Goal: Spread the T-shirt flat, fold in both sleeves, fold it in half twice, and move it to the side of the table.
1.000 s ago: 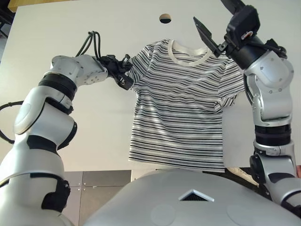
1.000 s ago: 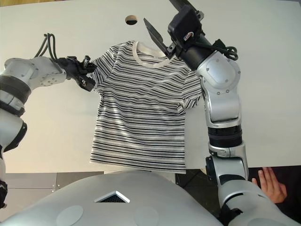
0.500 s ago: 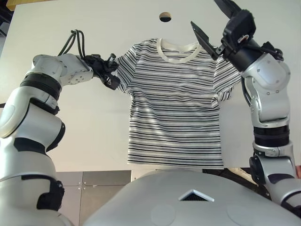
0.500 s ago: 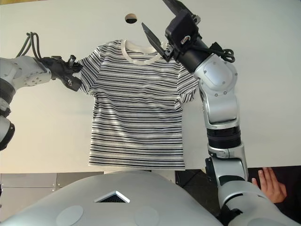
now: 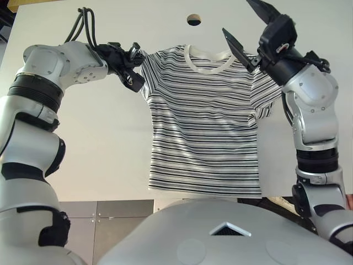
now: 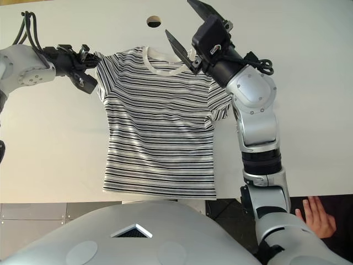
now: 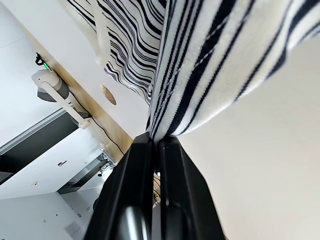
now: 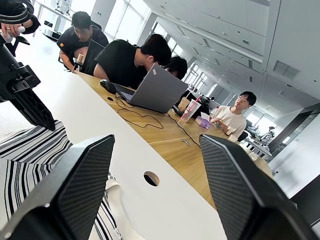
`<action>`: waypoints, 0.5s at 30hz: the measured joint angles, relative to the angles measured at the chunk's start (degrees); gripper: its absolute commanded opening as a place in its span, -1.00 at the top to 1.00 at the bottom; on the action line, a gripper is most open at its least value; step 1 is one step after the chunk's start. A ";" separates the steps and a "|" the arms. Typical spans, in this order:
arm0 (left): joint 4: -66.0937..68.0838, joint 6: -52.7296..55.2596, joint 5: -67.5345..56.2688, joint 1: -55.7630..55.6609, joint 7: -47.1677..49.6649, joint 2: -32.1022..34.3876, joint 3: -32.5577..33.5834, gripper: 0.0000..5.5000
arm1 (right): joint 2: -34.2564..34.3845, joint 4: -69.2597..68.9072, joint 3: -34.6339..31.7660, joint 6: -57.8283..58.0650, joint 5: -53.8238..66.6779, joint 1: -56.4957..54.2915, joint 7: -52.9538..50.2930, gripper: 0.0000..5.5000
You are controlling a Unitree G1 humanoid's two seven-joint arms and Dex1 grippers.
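A black-and-white striped T-shirt lies face up on the white table, collar at the far side and hem near the front edge. My left gripper is shut on the edge of the shirt's left sleeve and holds it a little above the table; in the left wrist view the two fingers pinch the striped cloth. My right gripper hangs open above the collar and right shoulder, holding nothing. The right sleeve lies bunched beside my right forearm.
A round hole sits in the table beyond the collar. Bare table surface stretches left and right of the shirt. A person's hand rests below the table's front right corner. Beyond stands a wooden desk with a laptop.
The left gripper pulled the left sleeve outward, dragging the shirt leftward, then raised the sleeve. The right gripper stayed open and hardly moved.
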 measured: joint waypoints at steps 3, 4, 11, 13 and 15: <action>-1.75 -0.28 -0.83 0.57 -1.89 -1.93 0.11 0.95 | 0.05 0.00 0.43 0.00 -0.04 0.00 -0.05 -0.14; -1.80 -0.28 -0.91 0.91 -2.41 -2.66 0.07 0.95 | 0.05 0.00 0.46 0.00 -0.04 0.00 -0.06 -0.14; -0.86 0.55 -2.21 1.19 -5.45 -6.74 0.23 0.95 | 0.06 -0.02 0.50 0.00 -0.08 0.03 -0.53 -0.14; -0.31 1.12 -2.31 1.17 -5.98 -7.46 0.34 0.95 | 0.06 -0.02 0.55 0.00 -0.15 0.12 -0.60 -0.14; -0.08 1.49 -2.70 1.05 -6.62 -7.52 0.76 0.95 | 0.06 0.02 0.60 0.00 -0.51 0.39 -0.65 -0.14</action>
